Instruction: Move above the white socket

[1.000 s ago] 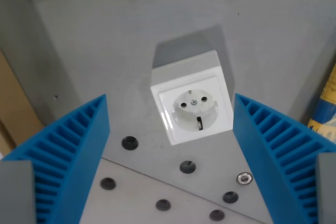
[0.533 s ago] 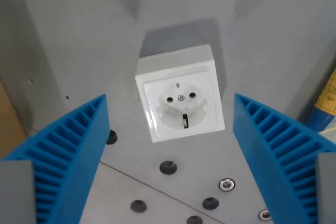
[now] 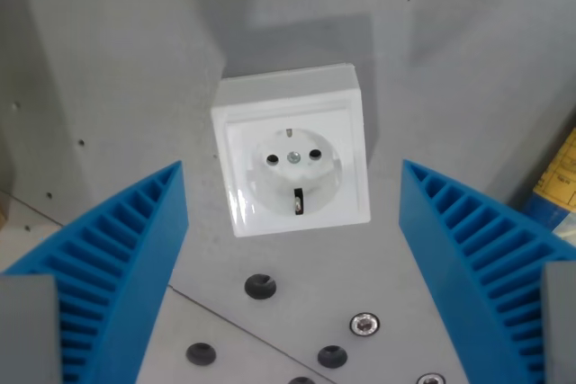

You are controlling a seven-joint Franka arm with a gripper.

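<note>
Gripper [image 3: 292,258] is spread wide with nothing in it, both blue ribbed fingers [image 3: 117,267] framing the shot from the lower corners. Sitting between them, toward the far side of the gap and slightly to the wrist view's left, is the white socket [image 3: 292,161], a square box with a round recess, two pin holes and a little centre screw, standing on the grey plate [image 3: 468,60]. Nearer the camera there's a seam in the plate with a few dark holes [image 3: 261,287] and a couple of screws [image 3: 364,323]. Something yellow and blue [image 3: 560,177] pokes in at the right edge, can't tell what it is. Looks pretty close to lined up to me, but the socket isn't dead centre yet, so stopping now could leave the arm hovering off to one side, and dropping lower without correcting might clip a finger on the housing.
</note>
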